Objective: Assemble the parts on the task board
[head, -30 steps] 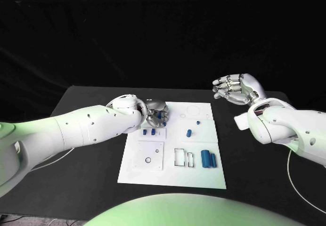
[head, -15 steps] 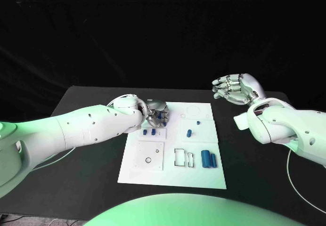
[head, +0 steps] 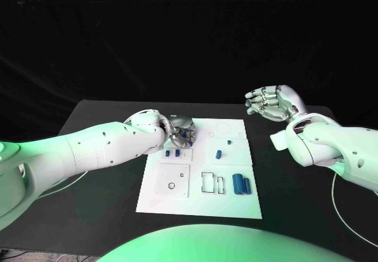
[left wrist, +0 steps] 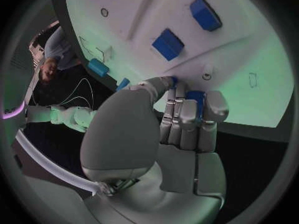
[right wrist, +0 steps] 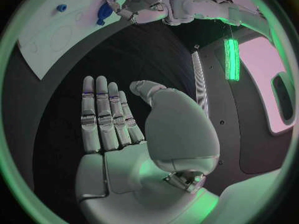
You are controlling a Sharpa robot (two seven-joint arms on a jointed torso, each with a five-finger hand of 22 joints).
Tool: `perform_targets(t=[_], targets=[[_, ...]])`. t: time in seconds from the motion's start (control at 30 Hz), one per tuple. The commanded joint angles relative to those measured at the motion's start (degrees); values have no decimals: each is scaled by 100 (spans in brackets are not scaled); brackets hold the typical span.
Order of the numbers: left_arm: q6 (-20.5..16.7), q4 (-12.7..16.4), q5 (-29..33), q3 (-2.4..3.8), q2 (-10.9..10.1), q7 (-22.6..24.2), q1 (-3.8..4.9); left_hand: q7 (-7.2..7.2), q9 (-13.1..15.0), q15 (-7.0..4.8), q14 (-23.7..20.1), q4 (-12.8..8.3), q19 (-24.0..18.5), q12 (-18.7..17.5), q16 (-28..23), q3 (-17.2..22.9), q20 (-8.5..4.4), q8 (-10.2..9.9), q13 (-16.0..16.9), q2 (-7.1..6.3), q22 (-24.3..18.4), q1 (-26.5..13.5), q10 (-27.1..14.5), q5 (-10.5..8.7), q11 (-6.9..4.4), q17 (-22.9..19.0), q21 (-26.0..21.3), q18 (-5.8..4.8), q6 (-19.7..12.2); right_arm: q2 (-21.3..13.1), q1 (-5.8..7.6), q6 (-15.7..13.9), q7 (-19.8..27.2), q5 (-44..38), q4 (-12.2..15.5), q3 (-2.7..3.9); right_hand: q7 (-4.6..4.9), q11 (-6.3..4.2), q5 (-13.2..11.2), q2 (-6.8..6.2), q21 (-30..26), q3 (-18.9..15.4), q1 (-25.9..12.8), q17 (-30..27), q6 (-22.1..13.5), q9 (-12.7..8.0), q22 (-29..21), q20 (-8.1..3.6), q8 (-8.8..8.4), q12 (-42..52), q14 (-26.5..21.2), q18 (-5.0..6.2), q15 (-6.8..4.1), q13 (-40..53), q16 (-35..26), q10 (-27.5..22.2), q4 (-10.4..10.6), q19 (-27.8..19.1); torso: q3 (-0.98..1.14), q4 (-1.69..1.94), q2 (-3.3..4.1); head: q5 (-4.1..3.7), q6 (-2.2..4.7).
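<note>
The white task board (head: 197, 196) lies in the middle of the black table. My left hand (head: 178, 136) hovers over its far left corner, fingers curled around a small blue part (head: 187, 131). In the left wrist view that blue part (left wrist: 196, 98) sits between the fingers of the left hand (left wrist: 181, 134), just above the board (left wrist: 249, 59). Two blue parts (head: 167, 154) stand in the board close to the hand. My right hand (head: 272, 102) is raised beyond the board's far right corner, fingers loosely curled and holding nothing.
More blue parts are on the board: a small one (head: 230, 142), a taller one (head: 219, 154) and two long ones (head: 238, 184) near the front right. A rectangular slot (head: 208, 182) and a round hole (head: 172, 185) lie in front. Bare black table (head: 94, 164) flanks the board.
</note>
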Motion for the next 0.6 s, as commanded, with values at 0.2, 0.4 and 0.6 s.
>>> perform_targets(t=[0.2,0.4,0.6], targets=[[-221,19,150,-20,-27,127,-40,2,9,13,89,-50,107,-208,49,77,-6,-70,-62,33,80,-32,187,-12,-5,6,90,-94,125,9,-2,78,29,-43,-4,1,45,12,35,44,21,-4,16,-8,8,-6,-7,32,-19,-29,18,66,28,-7,-31,16,-44,13,1,-1,-3,2,0],[-382,144,288,-7,-152,209,-50,5,10,15,105,-84,113,-319,53,101,-8,-108,-90,7,85,-53,255,1,-3,-8,97,-93,156,10,-2,83,27,-43,-13,1,45,12,35,44,21,-4,16,-8,8,-6,-7,32,-19,-29,18,66,28,-7,-31,16,-44,13,-1,3,0,-4,0],[-480,397,459,58,-368,225,-52,6,16,17,120,-90,121,-428,60,123,-6,-133,-115,-13,93,-112,322,7,3,-17,106,-95,209,9,-3,85,25,-43,-29,1,45,12,35,44,21,-4,16,-8,8,-6,-7,32,-19,-29,18,66,28,-7,-31,16,-44,13,-1,14,-14,-2,0]])
